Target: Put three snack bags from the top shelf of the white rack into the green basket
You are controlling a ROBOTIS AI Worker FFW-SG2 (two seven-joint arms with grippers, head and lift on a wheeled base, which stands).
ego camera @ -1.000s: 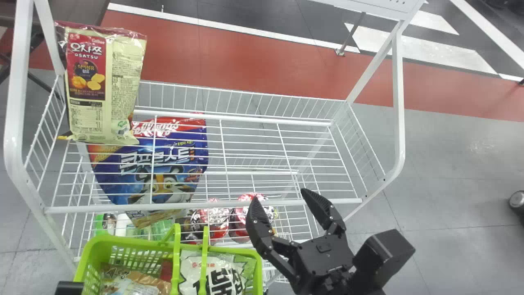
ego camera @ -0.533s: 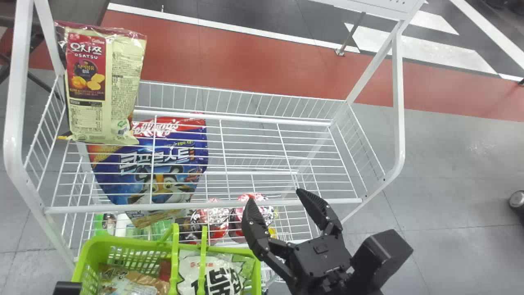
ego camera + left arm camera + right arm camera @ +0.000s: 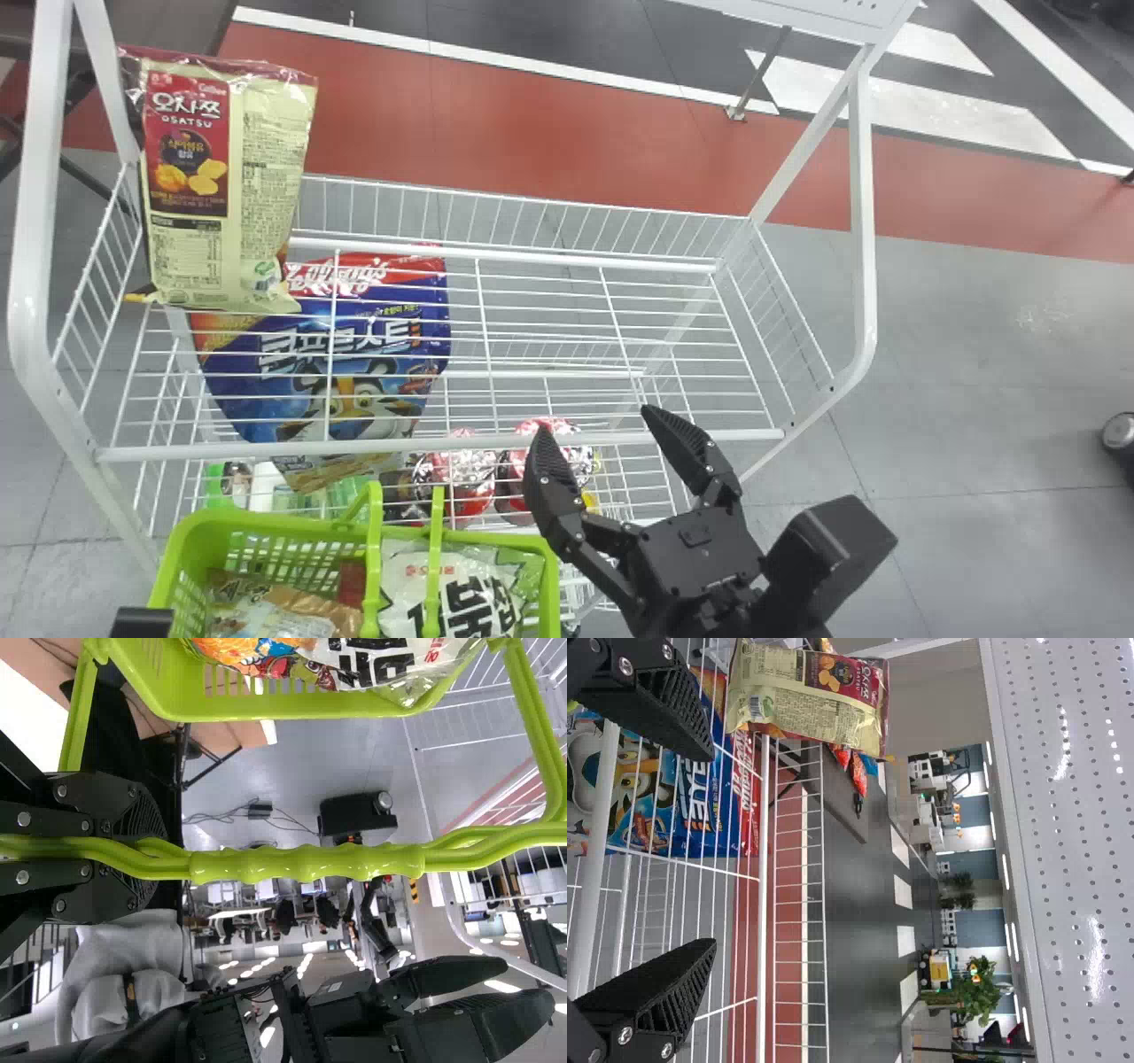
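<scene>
Standing at the left end of the white rack's [image 3: 34, 266] top shelf in the head view, one snack bag [image 3: 221, 186] rose above one blue bag [image 3: 301, 390]; at least two bags lay in the green basket [image 3: 266, 518], two handle bars [image 3: 374, 549] crossing over them; the right tool [image 3: 596, 423] hung released near the front rail [image 3: 354, 447], the left tool [image 3: 142, 623] at the bottom edge. In the left wrist view, the left tool [image 3: 158, 859] clenched the handle. In the right wrist view, wires crossed behind the parted right tool [image 3: 713, 850]

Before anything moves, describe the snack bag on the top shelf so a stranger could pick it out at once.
Find the white rack, then its top shelf. At the robot's left end stands a tall cream bag with a red panel. Unlike the blue bag seen through the shelf, it sits above the wires, not below.
</scene>
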